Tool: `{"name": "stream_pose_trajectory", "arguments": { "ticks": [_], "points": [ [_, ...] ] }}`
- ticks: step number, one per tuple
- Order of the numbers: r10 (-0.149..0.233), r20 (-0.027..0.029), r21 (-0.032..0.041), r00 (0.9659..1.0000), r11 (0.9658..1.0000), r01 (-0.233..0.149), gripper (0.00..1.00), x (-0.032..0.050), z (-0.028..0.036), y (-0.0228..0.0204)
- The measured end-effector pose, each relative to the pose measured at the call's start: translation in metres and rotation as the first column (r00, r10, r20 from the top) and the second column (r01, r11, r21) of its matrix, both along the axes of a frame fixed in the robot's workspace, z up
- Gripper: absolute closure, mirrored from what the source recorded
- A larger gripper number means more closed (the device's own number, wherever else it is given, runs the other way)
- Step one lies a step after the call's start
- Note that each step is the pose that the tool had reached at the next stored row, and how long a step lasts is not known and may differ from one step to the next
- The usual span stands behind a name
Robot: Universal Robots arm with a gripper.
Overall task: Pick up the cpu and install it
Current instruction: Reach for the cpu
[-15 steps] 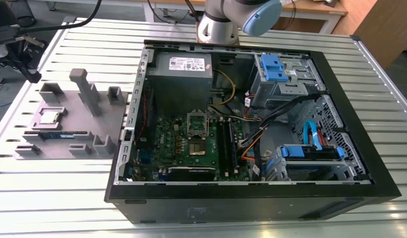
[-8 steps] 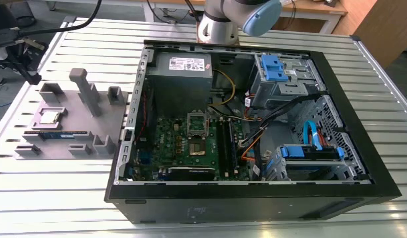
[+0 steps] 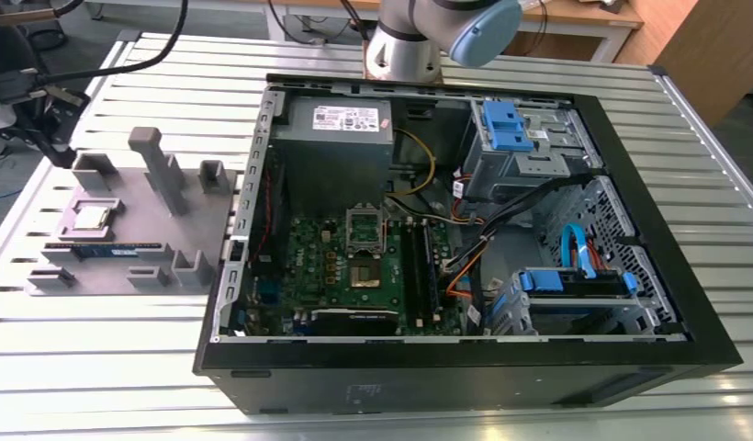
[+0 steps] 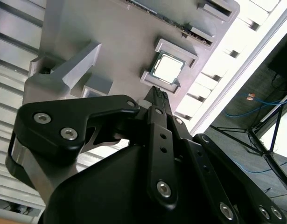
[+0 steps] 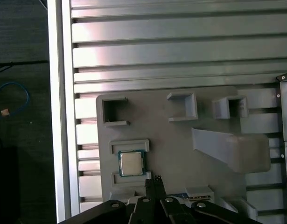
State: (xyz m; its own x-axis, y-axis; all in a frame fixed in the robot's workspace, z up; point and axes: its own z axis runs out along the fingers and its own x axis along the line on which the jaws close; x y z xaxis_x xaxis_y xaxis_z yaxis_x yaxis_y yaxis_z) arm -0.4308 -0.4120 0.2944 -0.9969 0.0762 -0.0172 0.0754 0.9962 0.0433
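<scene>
Sitting in a framed pocket of the gray fixture (image 5: 180, 149), the cpu (image 5: 132, 163) is being left untouched just beyond the gripper (image 5: 156, 179), whose fingertips are being held pinched together, gripping nothing.

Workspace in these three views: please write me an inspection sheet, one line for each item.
Surface: ribbed silver metal table, carrying a grey plastic holder tray and an open black computer case.
Job's things: small square silvery cpu lies in its tray pocket, not gripped; green motherboard sits inside the case.
Clutter: long blue-green memory stick on the tray.
Grippers: black gripper shut, empty, over the tray, apart from the cpu.
Cables: coloured wires inside the case; thin blue cord on the dark floor.
Surroundings: wooden desk behind the table.
</scene>
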Motion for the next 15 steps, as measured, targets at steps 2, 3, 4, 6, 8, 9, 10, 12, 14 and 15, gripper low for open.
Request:
{"name": "stream_pose_trajectory", "arguments": {
  "ticks": [2,3,4,6,8,9,10,12,14,15],
  "points": [
    [0.0,-0.0001,0.0,1.0,1.0,0.0,0.89,-0.0007,-0.0036,-0.001],
    [0.0,-0.0002,-0.0001,1.0,1.0,0.0,0.89,-0.001,-0.005,-0.0016],
    [0.0,-0.0003,-0.0001,1.0,1.0,0.0,0.89,-0.0014,-0.0063,-0.0019],
    [0.0,0.0,0.0,1.0,1.0,0.0,0.89,-0.0017,-0.0082,-0.0024],
    [0.0,-0.0001,0.0,1.0,1.0,0.0,0.89,-0.0018,-0.009,-0.0026],
    [0.0,-0.0002,-0.0001,1.0,1.0,0.0,0.89,-0.0018,-0.0092,-0.0026],
    [0.0,-0.0003,-0.0001,1.0,1.0,0.0,0.89,-0.0018,-0.0093,-0.0026],
    [0.0,0.0,0.0015,1.0,1.0,0.0,0.89,-0.0018,-0.0094,-0.0026],
    [0.0,-0.0001,0.0028,1.0,1.0,0.0,0.89,-0.0018,-0.0094,-0.0026],
    [0.0,-0.0001,0.0028,1.0,1.0,0.0,0.89,-0.0018,-0.0094,-0.0026]
  ]
}}
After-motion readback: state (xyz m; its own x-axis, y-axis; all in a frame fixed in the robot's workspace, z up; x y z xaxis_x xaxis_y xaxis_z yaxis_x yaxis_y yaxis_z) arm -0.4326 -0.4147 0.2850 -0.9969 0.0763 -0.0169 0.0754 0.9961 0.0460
